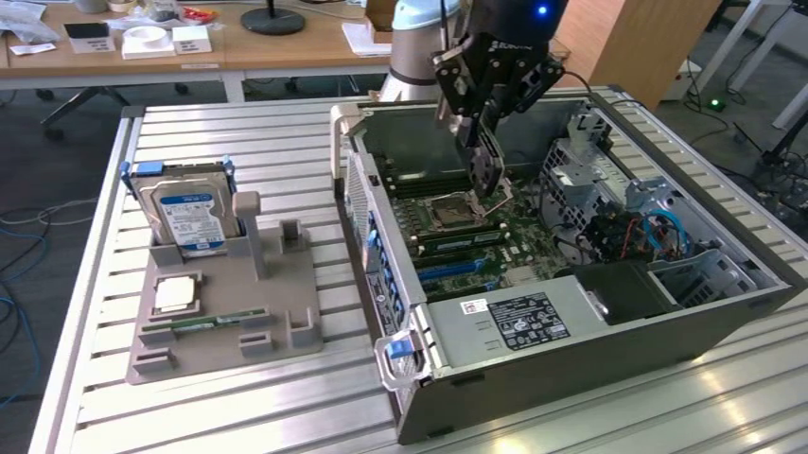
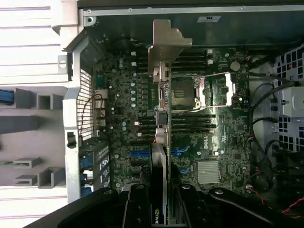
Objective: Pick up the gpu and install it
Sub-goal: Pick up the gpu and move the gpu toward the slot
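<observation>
The pincer (image 1: 483, 121) pinches the gpu (image 1: 489, 175) near its middle, bracket at the far end over the motherboard (image 2: 223, 137) inside the open case (image 1: 569, 331); probably so it clears the walls

Table (image 1: 253, 132): holder (image 1: 284, 317) at exterior view's left, case (image 1: 569, 378) just beside it at right. Desk (image 1: 227, 52) behind table.
Holder: hard drive (image 1: 189, 213) upright in rear slot; chip (image 1: 174, 293) flat before it; RAM stick (image 1: 218, 322) before chip.
Case: open side up; motherboard (image 1: 461, 241) on floor; socket (image 1: 445, 206) mid-board; power supply (image 1: 531, 317) at near end; drive cage (image 1: 593, 180) along right wall.
Gripper (image 1: 482, 132) above board; gpu (image 1: 487, 175) on edge between fingers, over socket; contact with board cannot be told.
</observation>
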You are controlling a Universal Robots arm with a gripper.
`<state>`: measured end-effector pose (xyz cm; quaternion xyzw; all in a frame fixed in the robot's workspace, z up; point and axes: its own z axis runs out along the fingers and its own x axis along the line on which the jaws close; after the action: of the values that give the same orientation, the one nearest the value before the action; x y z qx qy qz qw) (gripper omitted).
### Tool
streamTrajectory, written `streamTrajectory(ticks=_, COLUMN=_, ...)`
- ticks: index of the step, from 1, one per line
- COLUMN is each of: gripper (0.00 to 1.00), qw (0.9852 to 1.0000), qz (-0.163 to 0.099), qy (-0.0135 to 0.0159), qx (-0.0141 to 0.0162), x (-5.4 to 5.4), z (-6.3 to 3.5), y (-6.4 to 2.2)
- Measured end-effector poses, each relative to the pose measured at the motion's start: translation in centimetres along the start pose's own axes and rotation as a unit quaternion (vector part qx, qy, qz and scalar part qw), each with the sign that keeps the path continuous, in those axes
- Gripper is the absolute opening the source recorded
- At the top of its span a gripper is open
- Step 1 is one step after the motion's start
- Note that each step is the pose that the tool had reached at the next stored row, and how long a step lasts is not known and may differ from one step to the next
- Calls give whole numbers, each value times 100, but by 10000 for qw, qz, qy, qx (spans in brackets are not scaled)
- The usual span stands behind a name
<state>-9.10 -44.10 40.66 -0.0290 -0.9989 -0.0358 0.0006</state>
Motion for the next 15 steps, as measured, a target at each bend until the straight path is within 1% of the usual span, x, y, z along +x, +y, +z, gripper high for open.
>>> streamTrajectory(ticks=15, gripper=26, qw=10000, qz=-1, qy=2, qx=-27, x=-507, z=0, y=31)
